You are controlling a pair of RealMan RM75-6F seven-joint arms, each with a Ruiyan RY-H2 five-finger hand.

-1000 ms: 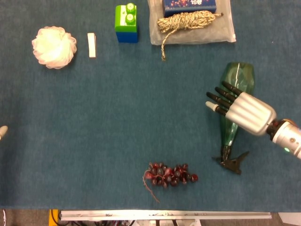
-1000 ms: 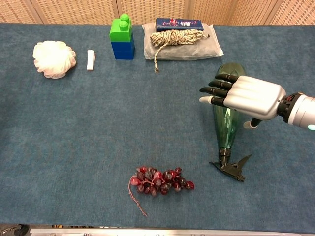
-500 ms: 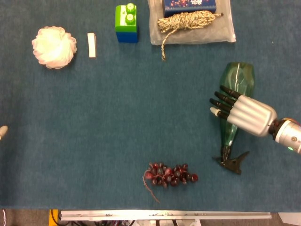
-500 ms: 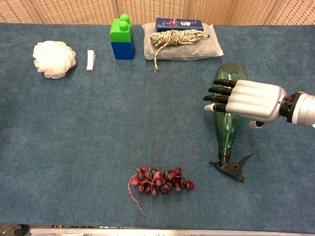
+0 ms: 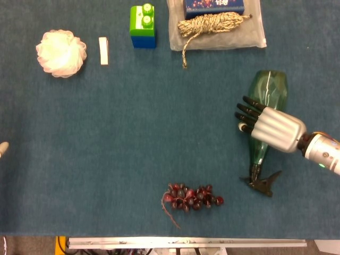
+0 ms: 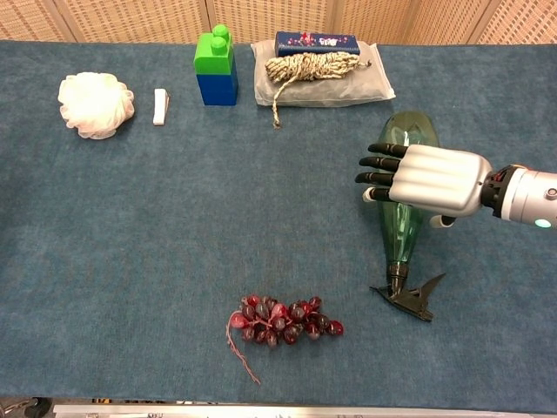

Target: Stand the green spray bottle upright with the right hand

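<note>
Blue table [image 5: 133, 133], green spray bottle [image 5: 268, 90] lying lengthwise (nozzle nearward), right hand [image 5: 268, 127] above, fingers [image 6: 379, 163] spread, empty.

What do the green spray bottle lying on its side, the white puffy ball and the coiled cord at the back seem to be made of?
The green spray bottle: likely clear glossy plastic, since the cloth shows through and it glints; its black trigger head looks matte plastic. The white puffy ball: apparently gathered mesh or netting, ruffled and soft. The coiled cord: seemingly twisted natural fibre, tan and rough.
</note>
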